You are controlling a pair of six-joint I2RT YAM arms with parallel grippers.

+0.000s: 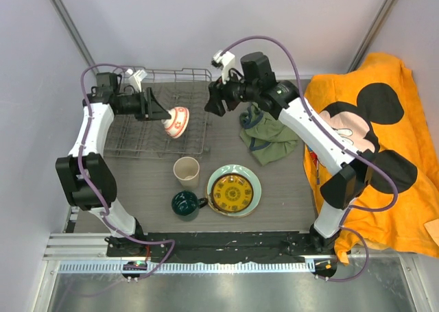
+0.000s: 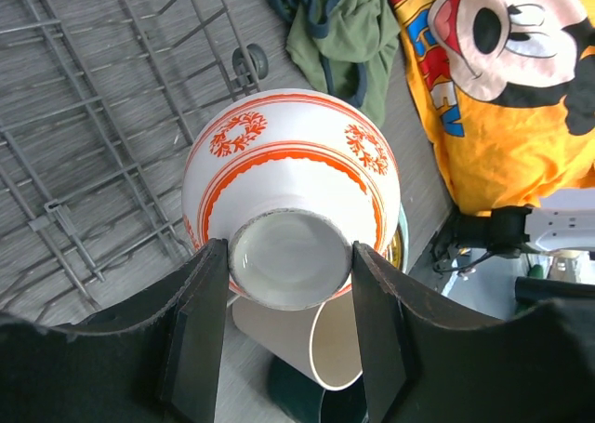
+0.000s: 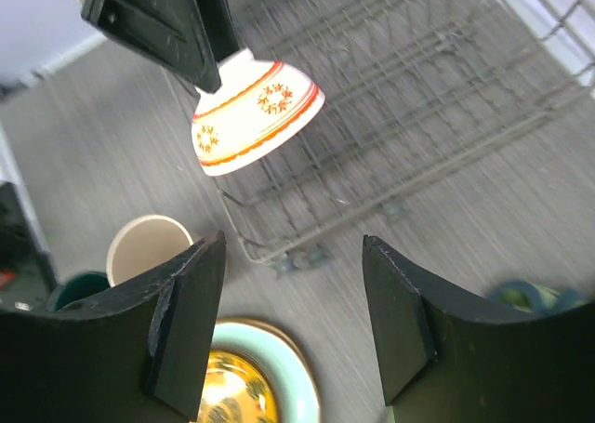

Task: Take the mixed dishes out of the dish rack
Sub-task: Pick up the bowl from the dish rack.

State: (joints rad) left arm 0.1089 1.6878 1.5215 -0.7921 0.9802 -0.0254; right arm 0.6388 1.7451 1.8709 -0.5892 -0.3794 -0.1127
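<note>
The left pincer [image 2: 288, 260] has the small red-and-white bowl [image 1: 177, 122] clamped by its foot ring, one jaw on each side, about half open around it. The bowl hangs in the air tipped on its side, its mouth facing away from the arm, above the right-hand part of the grey wire dish rack [image 1: 130, 137] and not touching the wires. The right pincer [image 3: 293, 256] hovers just off the rack's right side with its jaws spread wide and nothing between them, pointing towards the bowl. On the desk [image 1: 281, 195] in front of the rack stand a beige cup [image 1: 186, 169] and, nearer the arms, a dark green mug [image 1: 184, 203]. Just right of them lies a pale green plate [image 1: 254, 178] with a small yellow patterned plate [image 1: 233, 193] resting on top. An olive-green cloth [image 1: 269, 137] lies bunched under the right arm, beside a big orange cartoon-mouse cloth [image 1: 357, 127].
</note>
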